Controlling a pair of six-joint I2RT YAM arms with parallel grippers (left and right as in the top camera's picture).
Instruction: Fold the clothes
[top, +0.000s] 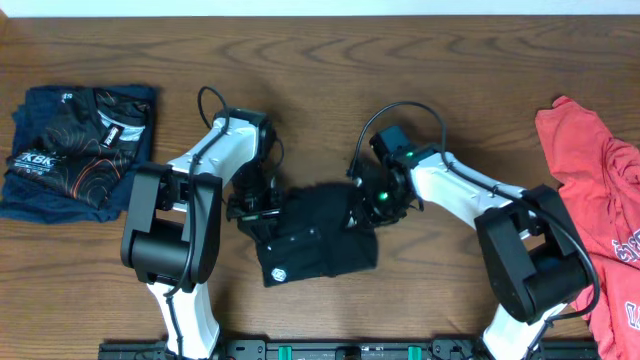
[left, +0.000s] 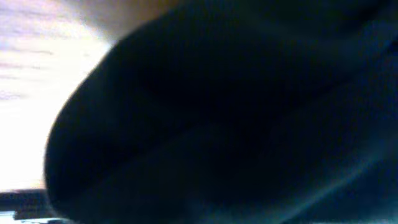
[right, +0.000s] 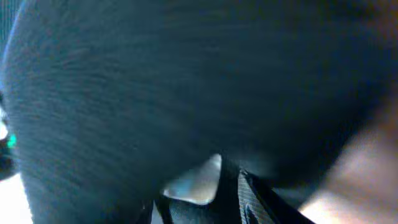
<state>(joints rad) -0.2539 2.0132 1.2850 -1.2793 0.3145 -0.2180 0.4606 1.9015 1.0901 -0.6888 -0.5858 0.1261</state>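
Note:
The black shirt (top: 315, 235) lies folded into a compact rectangle at the table's middle, with a small white logo (top: 278, 273) near its front left corner. My left gripper (top: 252, 208) is at the shirt's left edge, and black fabric (left: 236, 124) fills the left wrist view and hides the jaws. My right gripper (top: 378, 203) is at the shirt's right edge. In the right wrist view the black fabric (right: 186, 81) hangs right over my fingers (right: 230, 186), which look closed on it. The coral-red shirt (top: 590, 190) with lettering lies spread at the far right edge.
A folded dark navy shirt with orange and white print (top: 80, 150) sits at the far left. The wooden table (top: 330, 60) shows bare behind the arms. The arm bases stand at the front edge.

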